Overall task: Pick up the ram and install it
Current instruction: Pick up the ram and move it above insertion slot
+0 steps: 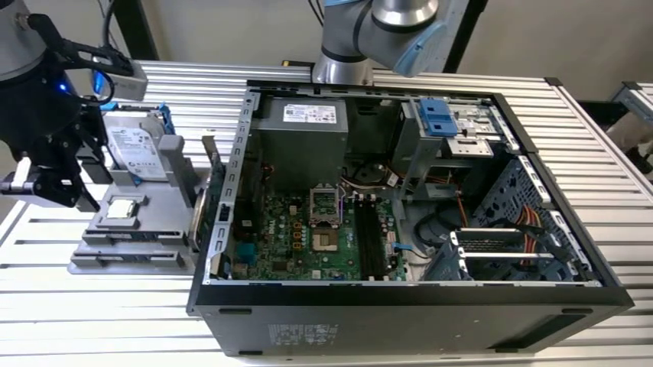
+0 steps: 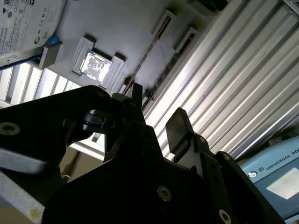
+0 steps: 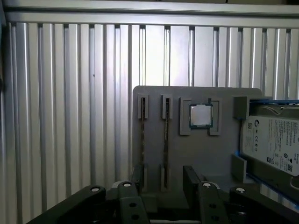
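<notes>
Step in hand?
Pick-up, I'd say: ram [image 3: 166, 140] sits on edge in the grey holder [image 3: 219, 154], not grasped.
Gripper state?
Gripper [image 3: 164, 179] wide open and empty above the holder, ram lined up between its fingers. A grasp calls for jaws square on the thin board's faces.

The arm [image 1: 400, 11] is silver-grey tubing with a light-blue joint cap [image 1: 423, 40]. The gripper [image 3: 164, 179] is matte black, its flat linkage plates pinned by round silver screw heads [image 3: 95, 189]. Black cables [image 1: 87, 53] run at the wrist beside a blue glow [image 1: 63, 86], perhaps an indicator light
</notes>
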### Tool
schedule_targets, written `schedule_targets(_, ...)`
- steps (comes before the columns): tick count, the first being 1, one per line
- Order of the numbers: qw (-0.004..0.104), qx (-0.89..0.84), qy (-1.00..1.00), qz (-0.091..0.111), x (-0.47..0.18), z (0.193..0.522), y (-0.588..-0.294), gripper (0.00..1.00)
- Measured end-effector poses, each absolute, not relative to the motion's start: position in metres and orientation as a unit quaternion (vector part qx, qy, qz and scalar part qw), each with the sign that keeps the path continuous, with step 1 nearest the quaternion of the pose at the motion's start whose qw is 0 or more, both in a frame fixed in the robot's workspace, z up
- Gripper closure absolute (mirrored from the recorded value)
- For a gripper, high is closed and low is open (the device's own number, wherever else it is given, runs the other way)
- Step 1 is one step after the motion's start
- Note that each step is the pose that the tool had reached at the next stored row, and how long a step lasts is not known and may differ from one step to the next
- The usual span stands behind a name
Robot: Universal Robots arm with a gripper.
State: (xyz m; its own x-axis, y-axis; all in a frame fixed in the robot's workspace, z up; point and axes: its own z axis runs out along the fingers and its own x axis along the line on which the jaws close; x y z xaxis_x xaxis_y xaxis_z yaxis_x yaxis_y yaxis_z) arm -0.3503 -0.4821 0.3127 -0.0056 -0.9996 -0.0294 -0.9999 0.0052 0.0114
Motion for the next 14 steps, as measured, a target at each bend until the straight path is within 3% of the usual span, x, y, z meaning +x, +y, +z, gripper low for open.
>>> schedule_targets(14, 0.006, -0.705, 0.709, 0.014, -0.350, 0.301, -0.482, 0.00)
